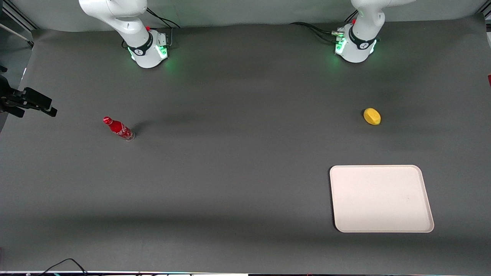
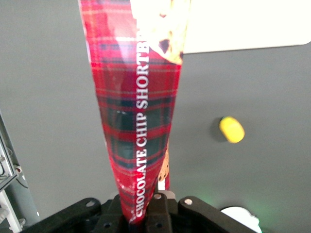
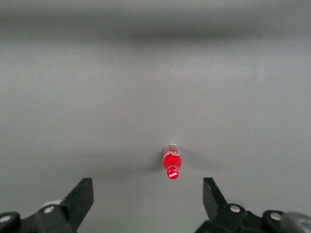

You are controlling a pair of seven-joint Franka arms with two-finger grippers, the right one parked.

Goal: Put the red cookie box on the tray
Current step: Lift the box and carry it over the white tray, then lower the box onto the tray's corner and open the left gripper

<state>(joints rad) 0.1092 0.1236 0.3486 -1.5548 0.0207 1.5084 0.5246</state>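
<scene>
Red cookie box [image 2: 138, 111], in red tartan lettered "CHOCOLATE CHIP SHORTB…", is seen clearly only in the left wrist view, where it is clamped at one end by the gripper [image 2: 146, 216], the fingers being closed against its sides, and is held in the air above the table. Under its other end a corner of the cream-white tray [image 2: 243, 24] is seen, and a yellow lemon-like object [image 2: 231, 129] lies on the dark grey table covering [image 2: 48, 97] near the tray. In the front view only a small red bit of the box is shown, at the right edge, and not the gripper holding it; the tray [image 1: 381, 198] is laid flat and bare toward the working arm's end of the table, nearer the camera than the yellow object [image 1: 372, 116]. A small red bottle [image 1: 118, 128] stands well apart, toward the parked arm's end. The bottle is also seen from above in the right wrist view.
</scene>
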